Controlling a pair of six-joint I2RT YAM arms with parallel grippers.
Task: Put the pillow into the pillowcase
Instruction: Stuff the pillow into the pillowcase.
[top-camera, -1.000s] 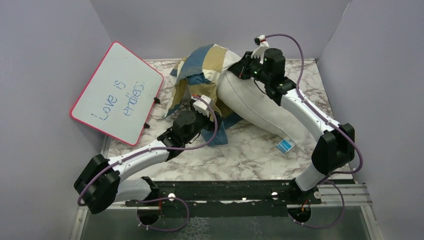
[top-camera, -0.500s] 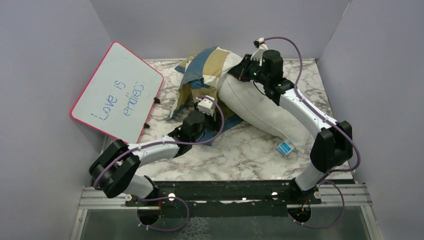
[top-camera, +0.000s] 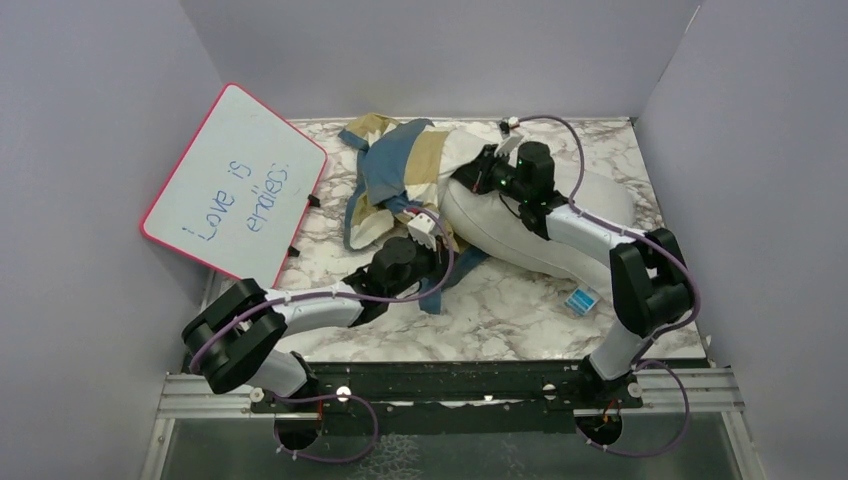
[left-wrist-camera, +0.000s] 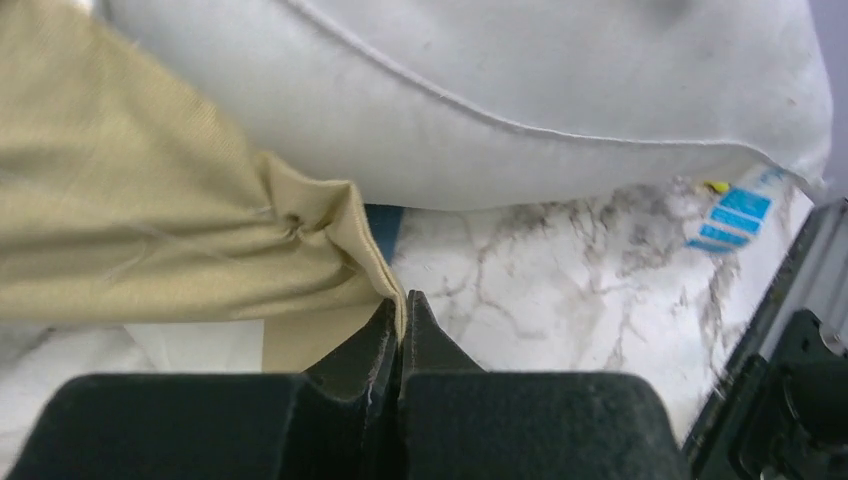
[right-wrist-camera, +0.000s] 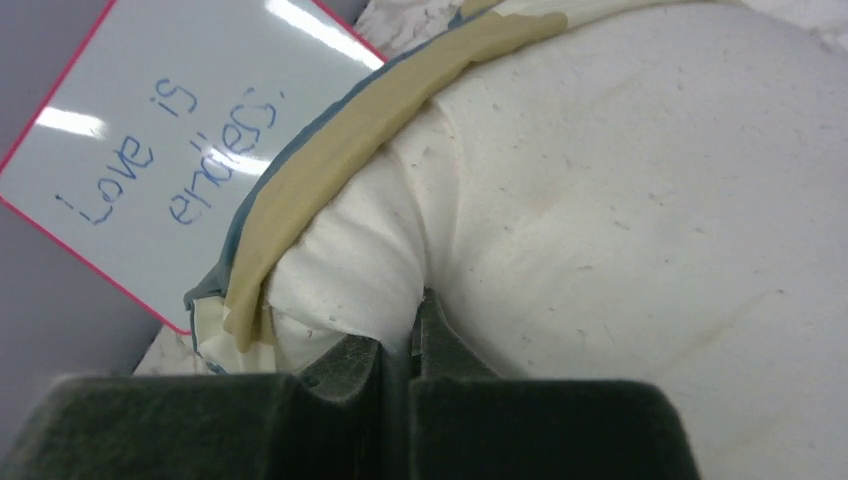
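Setting: marble-patterned tabletop (top-camera: 500, 320) boxed in by plain grey walls, with a pink-rimmed whiteboard (top-camera: 235, 185) leaning at the left.
Pillow: the pillow (top-camera: 500, 245) lies slantwise across the middle and right of the table. Its far-left end is tucked under the checked fabric, and most of its white body is bare. The corner with the blue tag (top-camera: 582, 300) rests on the marble near the right arm's elbow.
Pillowcase: the pillowcase (top-camera: 400, 165) is bunched in limp folds over the pillow's far-left end, and part trails onto the table toward the whiteboard.
Left gripper: the left gripper (left-wrist-camera: 401, 310) sits at the pillow's near side. Its fingers are pressed together on the tan hem of the pillowcase, well above the marble.
Right gripper: the right gripper (right-wrist-camera: 412, 310) is clamped on a puckered fold of the pillow's white fabric, just beside the tan edge band that rides over it.
Step in hand: likely drawing the case mouth farther along the pillow; by the look of it, well under half is covered.
Doing it well: pull the hem toward the tagged corner, low and along the pillow's length, while the right pinch anchors or lifts the pillow so that fabric can slide under it.
Watch for: a thin hem slipping from the pinch, and the case bunching rather than sliding.
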